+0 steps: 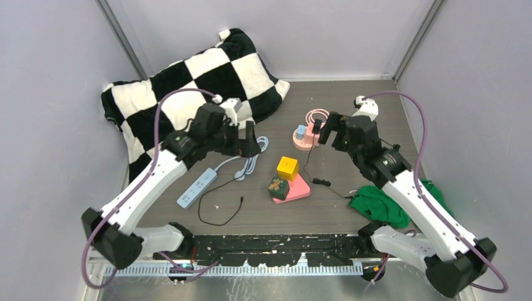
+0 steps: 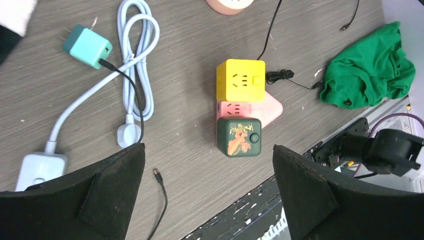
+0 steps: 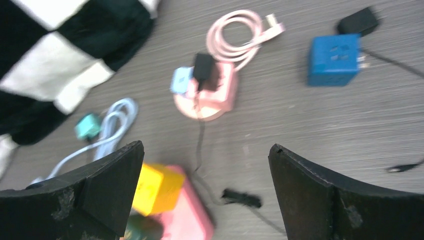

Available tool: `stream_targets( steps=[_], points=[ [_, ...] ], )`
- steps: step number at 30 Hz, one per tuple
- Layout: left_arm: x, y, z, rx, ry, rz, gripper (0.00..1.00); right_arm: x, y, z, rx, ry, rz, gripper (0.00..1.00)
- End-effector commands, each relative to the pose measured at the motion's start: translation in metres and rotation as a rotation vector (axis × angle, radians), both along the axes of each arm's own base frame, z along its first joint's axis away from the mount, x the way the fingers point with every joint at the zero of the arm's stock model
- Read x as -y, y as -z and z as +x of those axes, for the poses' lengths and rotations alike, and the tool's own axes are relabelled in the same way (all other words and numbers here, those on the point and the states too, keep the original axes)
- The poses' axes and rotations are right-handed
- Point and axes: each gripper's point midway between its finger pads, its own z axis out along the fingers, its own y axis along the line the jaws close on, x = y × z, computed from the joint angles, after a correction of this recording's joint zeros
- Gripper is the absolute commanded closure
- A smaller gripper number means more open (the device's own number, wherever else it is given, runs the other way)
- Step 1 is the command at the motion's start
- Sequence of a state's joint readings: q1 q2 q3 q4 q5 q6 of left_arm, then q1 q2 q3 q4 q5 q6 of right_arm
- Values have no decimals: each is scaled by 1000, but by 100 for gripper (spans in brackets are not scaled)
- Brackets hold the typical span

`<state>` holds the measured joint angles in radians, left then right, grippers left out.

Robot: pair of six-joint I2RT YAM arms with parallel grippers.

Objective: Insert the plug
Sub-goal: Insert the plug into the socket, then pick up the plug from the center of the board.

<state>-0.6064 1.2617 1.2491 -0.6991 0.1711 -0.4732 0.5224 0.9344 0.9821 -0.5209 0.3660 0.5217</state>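
The likeliest plug here is the teal plug (image 2: 87, 46). It lies on its side left of the middle of the bench (image 1: 364, 100), close to the checked pillow (image 1: 207, 75) that fills the far-left corner. Its two bare prongs point toward the pillow, and a black lead (image 2: 111, 66) leaves the opposite face, crossing the coiled pale-blue cable (image 2: 129, 114). The left hand (image 2: 207, 200) hangs above this patch with its fingers wide apart and nothing between them, so the step in hand looks like the reach and grasp. To do it well, I would bring the fingers down across the teal body's flat sides, clear of prongs and lead, with the pale-blue coil left out of the pinch. The pale-blue power strip (image 1: 196, 187), toward the left edge, and the yellow socket cube (image 2: 240, 80), nearer the middle, are both candidate sockets; I cannot tell which is meant. The right hand (image 3: 205, 200), also spread and empty, hovers over the round pink socket (image 3: 215, 102) toward the far edge. It could steady a socket while the prongs go in squarely.
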Motion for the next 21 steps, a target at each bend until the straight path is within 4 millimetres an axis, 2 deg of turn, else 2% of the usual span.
stream_targets(
  steps=[1,5,13,14,18,21],
  points=[
    [-17,-5,-11,106,33,3,0,50,-14,33,27,147,-185,2],
    [-34,20,-17,167,60,78,0,83,-1,67,-27,217,-154,6],
    [-62,32,-25,155,70,237,0,155,73,111,-262,316,-150,12],
    [-62,32,-26,156,71,227,0,160,85,115,-297,320,-150,14],
    [-61,26,-30,171,73,201,0,162,103,132,-347,297,-164,16],
    [-68,19,-29,211,48,207,0,158,125,141,-405,256,-161,13]
  ],
)
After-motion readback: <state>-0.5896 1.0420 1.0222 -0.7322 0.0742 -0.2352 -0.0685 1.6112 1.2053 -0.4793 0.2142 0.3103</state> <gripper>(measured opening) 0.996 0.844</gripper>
